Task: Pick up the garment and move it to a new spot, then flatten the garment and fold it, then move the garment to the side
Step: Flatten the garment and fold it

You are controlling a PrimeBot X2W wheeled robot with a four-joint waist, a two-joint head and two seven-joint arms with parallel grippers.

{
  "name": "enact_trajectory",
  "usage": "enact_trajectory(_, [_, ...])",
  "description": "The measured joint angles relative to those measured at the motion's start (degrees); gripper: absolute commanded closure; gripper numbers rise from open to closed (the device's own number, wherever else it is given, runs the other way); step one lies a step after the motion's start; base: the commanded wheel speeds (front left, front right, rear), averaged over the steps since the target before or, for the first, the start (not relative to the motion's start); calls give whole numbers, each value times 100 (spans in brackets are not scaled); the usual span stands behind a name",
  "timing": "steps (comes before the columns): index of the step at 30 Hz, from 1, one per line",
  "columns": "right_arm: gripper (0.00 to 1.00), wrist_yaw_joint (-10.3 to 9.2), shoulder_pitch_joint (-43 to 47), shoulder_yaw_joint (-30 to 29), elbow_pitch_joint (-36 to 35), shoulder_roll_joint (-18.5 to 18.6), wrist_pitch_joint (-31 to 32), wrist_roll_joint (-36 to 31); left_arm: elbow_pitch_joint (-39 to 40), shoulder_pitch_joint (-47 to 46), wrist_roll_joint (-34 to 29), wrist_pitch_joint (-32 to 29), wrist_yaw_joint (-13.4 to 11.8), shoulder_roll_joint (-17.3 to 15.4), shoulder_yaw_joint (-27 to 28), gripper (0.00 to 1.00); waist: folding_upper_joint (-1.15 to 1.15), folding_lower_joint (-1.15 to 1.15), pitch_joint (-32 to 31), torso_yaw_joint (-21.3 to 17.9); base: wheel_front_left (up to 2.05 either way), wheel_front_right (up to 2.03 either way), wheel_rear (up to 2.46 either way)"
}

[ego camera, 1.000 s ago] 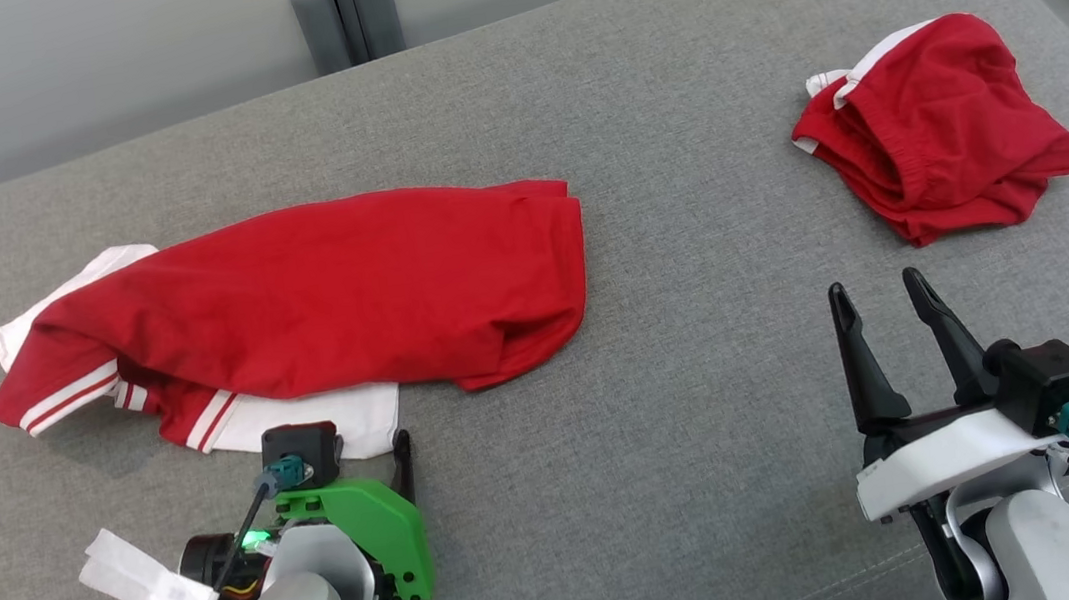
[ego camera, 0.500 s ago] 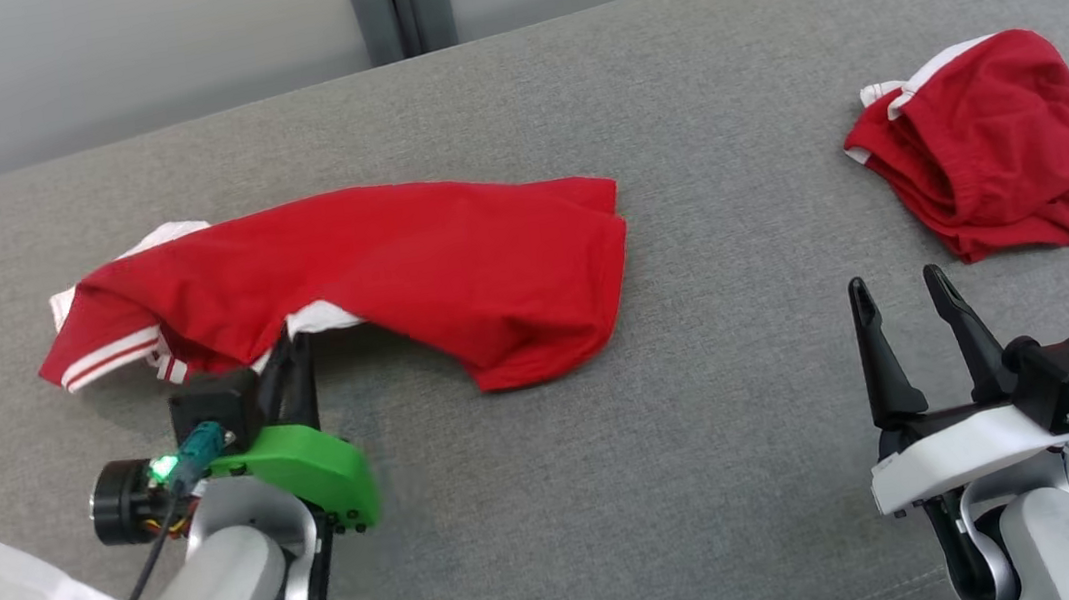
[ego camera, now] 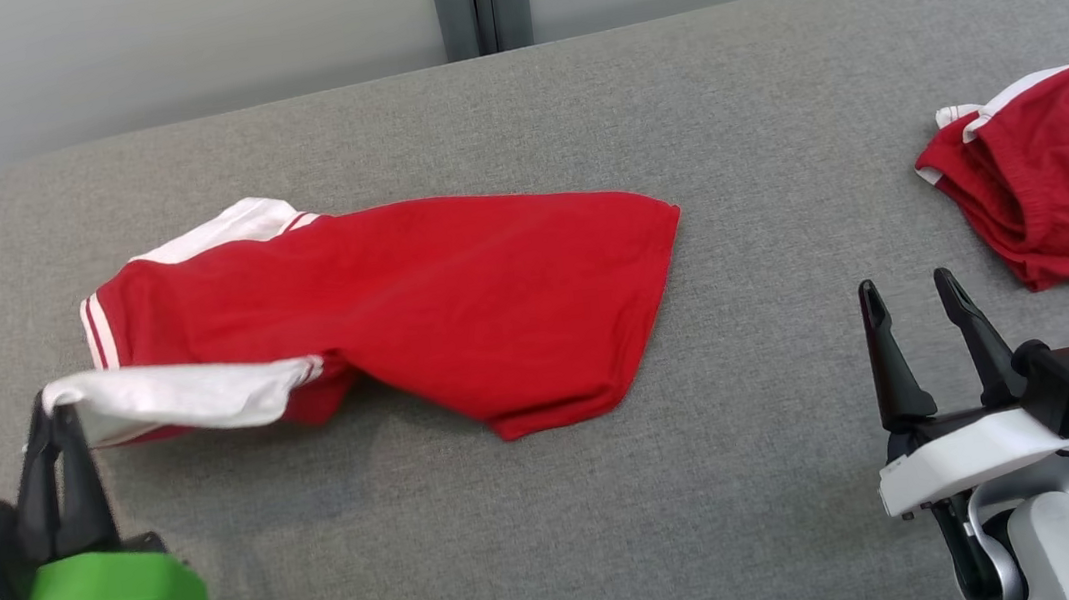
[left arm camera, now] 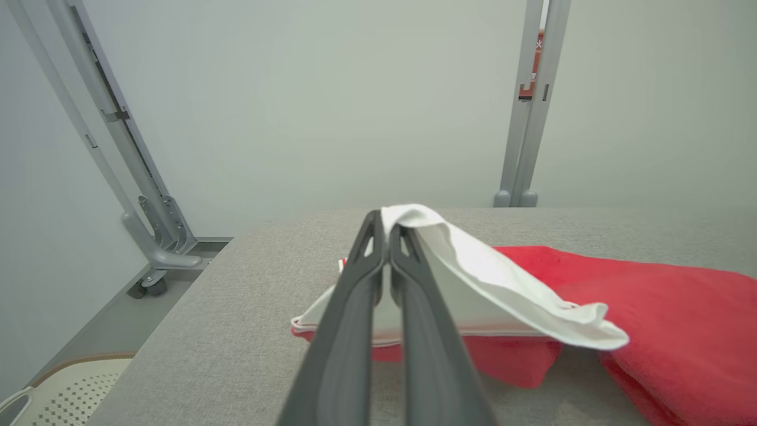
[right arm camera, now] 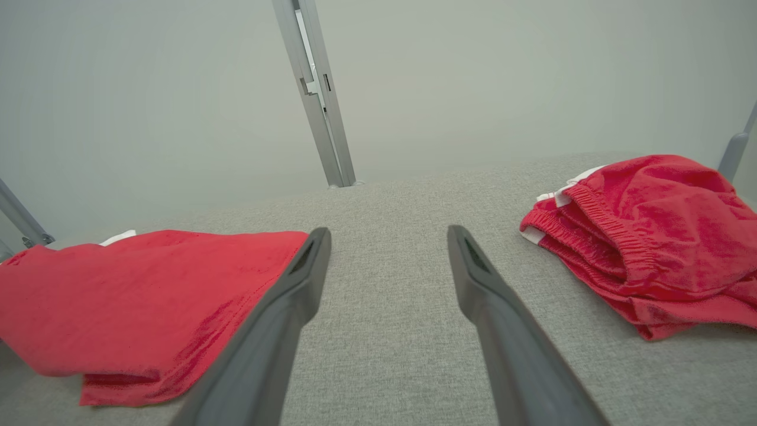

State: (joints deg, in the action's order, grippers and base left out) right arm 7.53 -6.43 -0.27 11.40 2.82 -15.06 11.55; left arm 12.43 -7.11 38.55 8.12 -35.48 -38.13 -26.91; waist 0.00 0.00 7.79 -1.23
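Red short-sleeved shirt with white trim (ego camera: 454,299), pinched at one white edge, on the left half of the grey fabric-covered counter (ego camera: 723,97).
The left gripper (ego camera: 53,420) is clamped on that white edge near the front left corner, holding it raised while the rest lies flat. The right gripper (ego camera: 905,283) hovers near the front right edge, fingers apart and touching nothing. Crumpled red shorts with white trim (ego camera: 1063,169) lie at the right edge.

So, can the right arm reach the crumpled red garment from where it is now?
Probably yes. The right gripper is open and holds nothing, and the crumpled garment lies just ahead, to its right, with only bare grey cushion between them.
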Motion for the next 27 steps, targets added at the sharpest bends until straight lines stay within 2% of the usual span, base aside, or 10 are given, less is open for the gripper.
enact_trajectory(2, [0, 0, -3, 21, -2, 1, 0, 0, 54, 355, 132, 25, -148, -115, 223, 100, 0, 0, 30, 4, 0, 0, 0])
enact_trajectory(5, [0, 0, -15, 43, -2, 0, 0, -5, -16, 761, 316, 102, -236, -133, 378, 100, 0, 0, 67, -9, 0, 0, 0])
enact_trajectory(8, [0, 0, -35, 56, 0, 1, 0, -8, -311, 1068, 515, 183, -221, -64, 469, 100, 0, 0, 96, -35, 0, 0, 0])
enact_trajectory(10, [0, 0, -49, 64, 1, 0, 0, -8, -546, 1169, 717, 235, -70, 89, 480, 100, 0, 0, 111, -50, 0, 0, 0])
enact_trajectory(11, [0, 0, -62, 68, 4, 0, 0, -9, -706, 1192, 771, 258, 42, 151, 456, 91, 0, 0, 114, -58, 0, 0, 0])
enact_trajectory(12, [0, 0, -65, 71, 8, 2, 0, -10, -854, 1199, 808, 280, 136, 201, 434, 40, 0, 0, 115, -64, 0, 0, 0])
enact_trajectory(13, [0, 0, -65, 75, 12, 3, 0, -11, -953, 1199, 837, 308, 213, 250, 415, 0, 0, 0, 114, -66, 0, 0, 0])
enact_trajectory(17, [0, 0, -66, 78, 22, 1, 0, -16, -1169, 1097, 879, 416, 453, 528, 315, 0, 0, 0, 90, -53, 0, 0, 0])
enact_trajectory(27, [0, 0, -47, 96, 78, 1, 0, -25, -1070, 681, 661, 610, 682, 506, 539, 0, 0, 0, -112, 16, 0, 0, 0])
